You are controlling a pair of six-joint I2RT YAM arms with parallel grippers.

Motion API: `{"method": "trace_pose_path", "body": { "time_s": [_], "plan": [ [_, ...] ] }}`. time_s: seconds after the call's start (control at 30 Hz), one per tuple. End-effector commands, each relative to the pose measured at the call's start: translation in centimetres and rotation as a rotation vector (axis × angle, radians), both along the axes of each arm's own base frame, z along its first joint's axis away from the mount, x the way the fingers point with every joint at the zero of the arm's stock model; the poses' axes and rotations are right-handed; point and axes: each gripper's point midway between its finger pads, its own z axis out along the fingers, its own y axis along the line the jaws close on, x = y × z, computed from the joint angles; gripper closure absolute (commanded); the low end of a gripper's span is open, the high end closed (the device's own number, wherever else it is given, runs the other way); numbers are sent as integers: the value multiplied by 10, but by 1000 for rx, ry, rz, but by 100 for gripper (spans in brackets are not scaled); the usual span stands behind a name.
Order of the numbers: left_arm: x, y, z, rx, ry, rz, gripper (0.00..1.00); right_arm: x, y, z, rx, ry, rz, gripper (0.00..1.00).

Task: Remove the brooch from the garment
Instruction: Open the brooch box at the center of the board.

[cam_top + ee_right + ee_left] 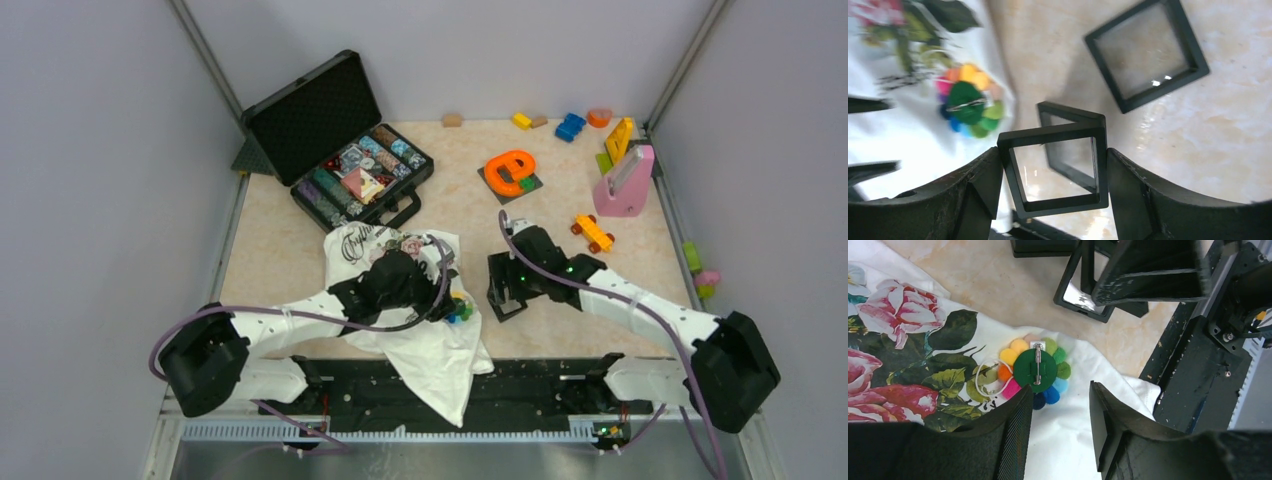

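Note:
The white floral garment [420, 350] lies crumpled at the table's near edge, partly hanging over it. The brooch [460, 308] rests on its right part, back side up, with green felt and a metal pin showing [1037, 369]. My left gripper [445, 300] is open and empty over the white cloth [908, 315], its fingertips just short of the brooch [1060, 430]. My right gripper [507, 290] is shut on a black square frame with a clear window [1053, 170], held just right of the brooch [970, 102]. The garment's edge shows at the left of the right wrist view [923, 135].
A second black frame [1148, 55] lies on the table. An open case of poker chips [340, 150] stands at back left. An orange letter toy [510, 172], an orange toy car [593, 232], a pink block [625, 185] and small bricks [570, 125] lie at back right.

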Motion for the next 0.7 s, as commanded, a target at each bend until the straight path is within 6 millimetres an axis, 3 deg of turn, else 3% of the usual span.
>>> {"method": "trace_pose_path", "body": {
  "time_s": [0.0, 0.1, 0.2, 0.4, 0.53, 0.57, 0.67],
  "plan": [
    [4, -5, 21, -154, 23, -14, 51, 4, 42, 59, 293, -56, 65, 35],
    [9, -1, 20, -203, 74, -5, 51, 6, 47, 70, 388, -46, 50, 38],
    [12, 0, 15, -199, 101, -9, 51, 12, 39, 65, 443, -10, -7, 39],
    [23, 14, -11, -31, 97, 40, 44, 15, 25, 56, 572, 11, -77, 39],
    [25, 20, -17, 150, 29, 84, 43, 8, 21, 49, 627, 38, -90, 39],
    [20, 19, -18, 214, -17, 83, 44, 7, 20, 47, 634, 41, -93, 39],
    [23, 15, -14, 314, -73, 86, 63, 4, 17, 42, 664, 46, -106, 40]
  ]
}}
